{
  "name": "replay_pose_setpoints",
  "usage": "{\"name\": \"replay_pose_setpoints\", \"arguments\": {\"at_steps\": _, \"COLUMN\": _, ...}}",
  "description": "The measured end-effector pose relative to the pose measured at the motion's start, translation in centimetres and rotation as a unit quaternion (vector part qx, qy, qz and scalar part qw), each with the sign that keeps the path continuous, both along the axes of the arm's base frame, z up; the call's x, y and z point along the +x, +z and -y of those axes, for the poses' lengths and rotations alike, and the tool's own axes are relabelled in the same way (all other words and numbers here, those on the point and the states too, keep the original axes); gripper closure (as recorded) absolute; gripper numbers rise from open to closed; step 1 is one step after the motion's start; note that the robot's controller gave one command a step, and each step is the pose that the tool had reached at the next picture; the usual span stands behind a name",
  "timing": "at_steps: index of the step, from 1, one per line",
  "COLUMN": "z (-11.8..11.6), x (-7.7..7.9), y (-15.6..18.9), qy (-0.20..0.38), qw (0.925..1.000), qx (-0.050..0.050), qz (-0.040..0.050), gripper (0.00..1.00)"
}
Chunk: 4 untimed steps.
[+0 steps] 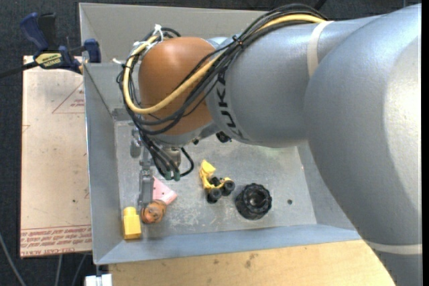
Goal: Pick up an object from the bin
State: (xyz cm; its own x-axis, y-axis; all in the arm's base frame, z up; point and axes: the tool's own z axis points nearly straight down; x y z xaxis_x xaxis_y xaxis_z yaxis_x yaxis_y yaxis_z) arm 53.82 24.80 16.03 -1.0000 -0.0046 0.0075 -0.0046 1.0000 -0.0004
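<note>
My gripper (pixel 144 197) reaches down under the arm's wrist into the front left part of the bin. Right beside its tip lies a small pink piece (pixel 164 193), touching or almost touching it. Just below that sits a small round orange-brown thing (pixel 153 211). A yellow block (pixel 131 223) lies to the left of it, against the bin's front wall. I see nothing held by the gripper.
A yellow toy vehicle with black wheels (pixel 214 181) lies mid-floor to the right of the gripper. Further right sits a black round ribbed part (pixel 253 201). The big grey arm with its orange cover and cables hangs over the back and right of the bin.
</note>
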Motion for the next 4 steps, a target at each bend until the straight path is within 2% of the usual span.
{"name": "replay_pose_setpoints", "arguments": {"at_steps": 1, "z": 0.1, "x": 0.2, "y": 0.5, "qy": -0.002, "qw": 1.0, "qx": 0.001, "qz": 0.0036, "gripper": 0.0}}
{"name": "replay_pose_setpoints", "arguments": {"at_steps": 2, "z": 3.4, "x": -3.3, "y": -4.1, "qy": 0.032, "qw": 0.9995, "qx": 0.002, "qz": 0.0055, "gripper": 0.0}}
{"name": "replay_pose_setpoints", "arguments": {"at_steps": 3, "z": 4.4, "x": -4.4, "y": -8.7, "qy": 0.009, "qw": 0.9999, "qx": 0.003, "qz": 0.0092, "gripper": 1.0}}
{"name": "replay_pose_setpoints", "arguments": {"at_steps": 4, "z": 4.4, "x": -4.4, "y": -8.7, "qy": 0.009, "qw": 0.9999, "qx": 0.003, "qz": 0.0092, "gripper": 1.0}}
